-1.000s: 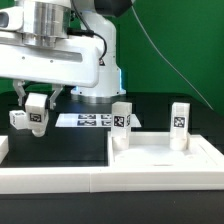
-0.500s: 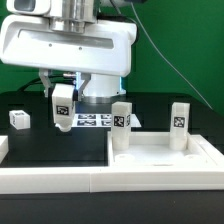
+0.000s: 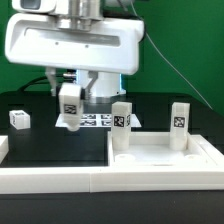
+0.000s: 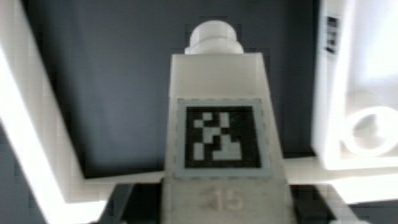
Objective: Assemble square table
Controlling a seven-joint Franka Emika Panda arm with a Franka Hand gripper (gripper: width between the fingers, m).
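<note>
The white square table top [image 3: 160, 152] lies at the exterior view's lower right, with two tagged white legs [image 3: 121, 123] [image 3: 179, 122] standing upright on its far corners. My gripper [image 3: 69, 92] is shut on a third leg [image 3: 70, 108] and holds it upright above the black table, left of the top. In the wrist view this leg [image 4: 221, 120] fills the middle, tag facing the camera and peg end pointing away, with my gripper [image 4: 221, 198] clamped on its near end. A fourth leg [image 3: 19, 118] lies on the table at the far left.
The marker board [image 3: 97, 120] lies flat just behind the held leg. A long white rail [image 3: 50, 176] runs along the front edge. The arm's white body [image 3: 70, 45] hangs over the middle. A white surface with a round hole [image 4: 365, 135] shows beside the leg.
My gripper has carried the held leg from near the fourth leg toward the exterior view's right, closer to the table top. The other parts have not moved.
</note>
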